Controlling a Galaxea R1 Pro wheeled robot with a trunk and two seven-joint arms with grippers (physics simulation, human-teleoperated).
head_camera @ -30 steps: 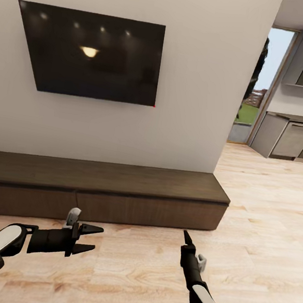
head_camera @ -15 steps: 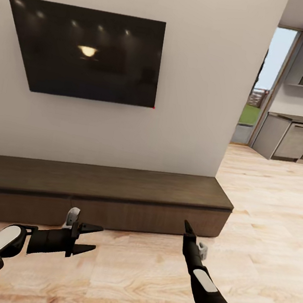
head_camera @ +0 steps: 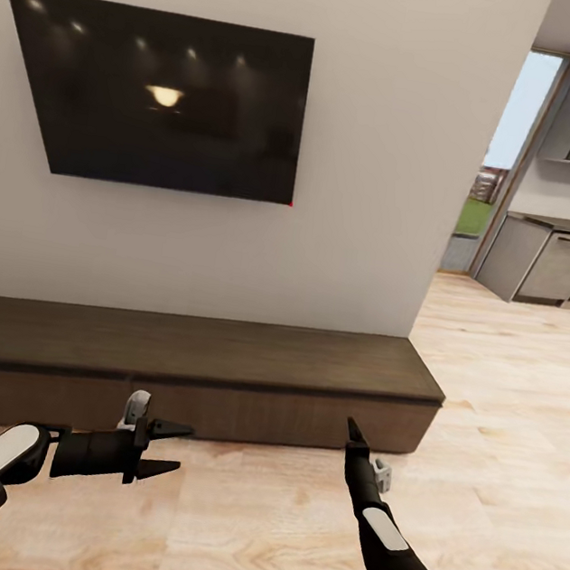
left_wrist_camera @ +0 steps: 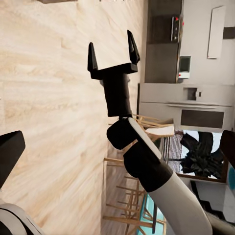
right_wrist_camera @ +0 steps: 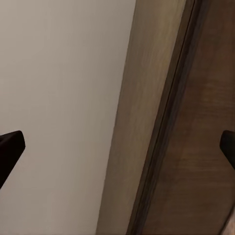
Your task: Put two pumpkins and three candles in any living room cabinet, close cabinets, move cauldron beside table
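Note:
The cabinet is a long, low dark-brown unit against the wall under the TV, and its drawer fronts look shut. My left gripper hangs open over the floor in front of it, pointing right and holding nothing. My right gripper points at the cabinet's front near its right end. The left wrist view shows this right gripper open and empty. In the right wrist view the cabinet sits close ahead between the spread fingertips. The pumpkins, candles and cauldron are out of view.
A large dark TV hangs on the pale wall above the cabinet. The wall ends at a corner. Past it to the right, the wood floor runs on into a kitchen with grey counters.
The whole picture has shifted a little, so the camera has moved, and the cabinet now sits slightly further right. My right gripper has risen a little toward the cabinet front. The left gripper holds its pose.

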